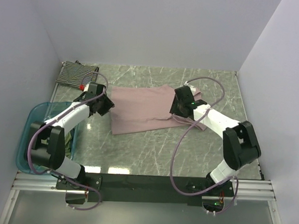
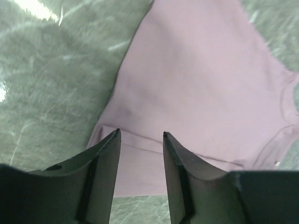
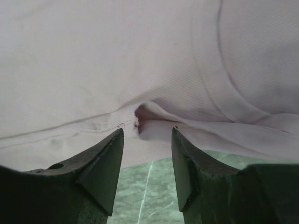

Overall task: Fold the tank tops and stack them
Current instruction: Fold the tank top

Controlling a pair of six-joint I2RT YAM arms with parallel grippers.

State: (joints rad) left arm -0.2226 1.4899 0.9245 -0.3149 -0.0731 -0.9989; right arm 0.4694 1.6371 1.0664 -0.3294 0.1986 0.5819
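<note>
The mauve-pink tank top (image 1: 139, 109) lies spread and partly folded in the middle of the table. My left gripper (image 1: 106, 103) stands at its left edge, open. In the left wrist view the left gripper (image 2: 140, 134) hovers just over the pink top's (image 2: 201, 79) hem with nothing between its fingers. My right gripper (image 1: 179, 107) is at the top's right end, also open. In the right wrist view the right gripper (image 3: 147, 131) faces a puckered fold of the pink cloth (image 3: 140, 70), just past its tips. The striped tank top (image 1: 74, 73) lies at the back left. Olive cloth (image 1: 70, 140) shows in the tub.
A translucent blue tub (image 1: 37, 108) stands at the near left beside the left arm, which hides much of it. White walls close in the green marble table (image 1: 152, 147) on the left, back and right. The arms' purple cables loop over the table.
</note>
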